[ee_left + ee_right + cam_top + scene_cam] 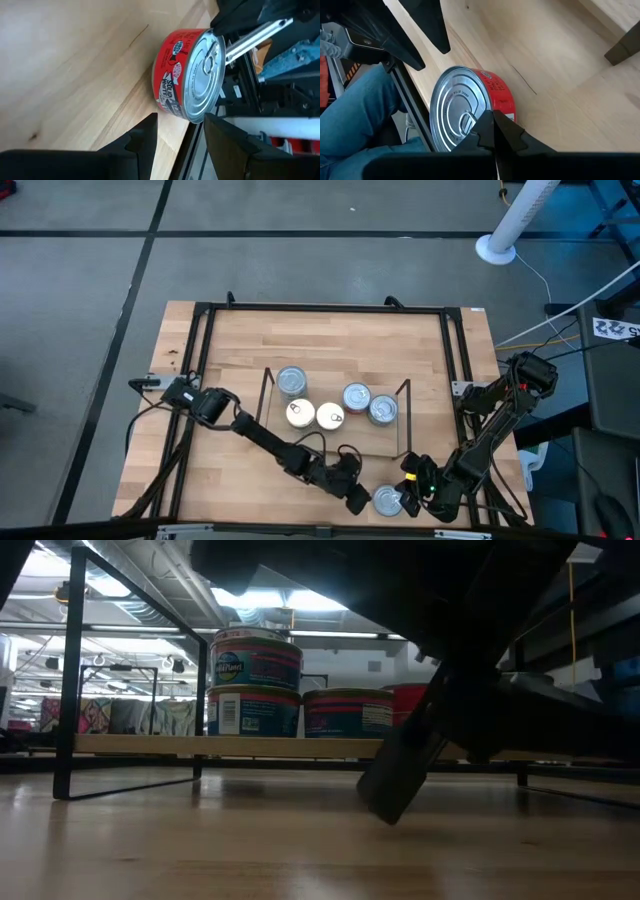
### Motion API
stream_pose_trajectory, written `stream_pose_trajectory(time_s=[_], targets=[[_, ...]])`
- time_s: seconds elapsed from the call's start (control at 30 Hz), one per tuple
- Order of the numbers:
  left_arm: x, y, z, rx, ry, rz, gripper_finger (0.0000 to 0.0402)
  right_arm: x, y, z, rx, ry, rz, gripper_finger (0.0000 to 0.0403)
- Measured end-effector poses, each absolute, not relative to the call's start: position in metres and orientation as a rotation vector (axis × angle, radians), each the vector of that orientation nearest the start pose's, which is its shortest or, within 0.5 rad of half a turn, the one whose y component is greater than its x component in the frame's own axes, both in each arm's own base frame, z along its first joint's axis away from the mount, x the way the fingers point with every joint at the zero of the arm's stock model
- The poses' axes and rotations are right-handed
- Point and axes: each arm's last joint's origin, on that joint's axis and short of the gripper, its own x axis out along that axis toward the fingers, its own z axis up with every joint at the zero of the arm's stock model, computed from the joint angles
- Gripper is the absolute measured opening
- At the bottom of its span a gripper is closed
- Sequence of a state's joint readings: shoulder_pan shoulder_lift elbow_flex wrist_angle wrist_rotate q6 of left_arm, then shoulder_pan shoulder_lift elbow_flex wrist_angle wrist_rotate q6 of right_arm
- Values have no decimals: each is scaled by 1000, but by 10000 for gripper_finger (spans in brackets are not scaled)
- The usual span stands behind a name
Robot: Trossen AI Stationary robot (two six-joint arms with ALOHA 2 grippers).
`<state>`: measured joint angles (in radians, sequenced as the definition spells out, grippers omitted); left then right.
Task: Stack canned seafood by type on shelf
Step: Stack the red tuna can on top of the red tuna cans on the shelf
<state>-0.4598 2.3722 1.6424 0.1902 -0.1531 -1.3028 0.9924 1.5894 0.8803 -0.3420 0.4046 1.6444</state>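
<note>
A red-sided, silver-topped tin (pixel 192 70) lies flat on the table near its front edge, off the shelf. My left gripper (pixel 180 135) is open just to the tin's left, its fingers short of it and touching nothing. My right gripper (pixel 493 127) is shut and sits at the tin (pixel 465 107) from the right. On the shelf (pixel 370 438) stand several silver-topped tins (pixel 330 416). In the low view, one tin (pixel 255 660) is stacked on another (pixel 253 710). My right gripper's shut fingertips (pixel 495 131) lie over the tin's lid near its rim (pixel 220 47), coming slanting down from the table's right side. They seem to touch the lid, but I cannot tell for sure. The tin rests flat on the table, lid up.
The table's front edge and its black frame rail (pixel 412 107) run right beside the tin. A person's leg in blue jeans (pixel 365 115) is just beyond that edge. The shelf's black wire uprights (pixel 404 420) stand just behind both grippers.
</note>
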Motion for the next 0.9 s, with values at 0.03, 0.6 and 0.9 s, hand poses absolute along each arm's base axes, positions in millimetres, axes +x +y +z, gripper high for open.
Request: stream_pose_trajectory(time_s=[0.03, 0.6, 0.9], targets=[[463, -225, 119, -1109, 617, 90, 155, 172, 242, 172, 830, 955, -238, 0], [453, -245, 120, -1267, 544, 184, 155, 172, 242, 172, 830, 955, -238, 0], [450, -252, 122, -1287, 464, 226, 155, 172, 242, 172, 830, 955, -237, 0]])
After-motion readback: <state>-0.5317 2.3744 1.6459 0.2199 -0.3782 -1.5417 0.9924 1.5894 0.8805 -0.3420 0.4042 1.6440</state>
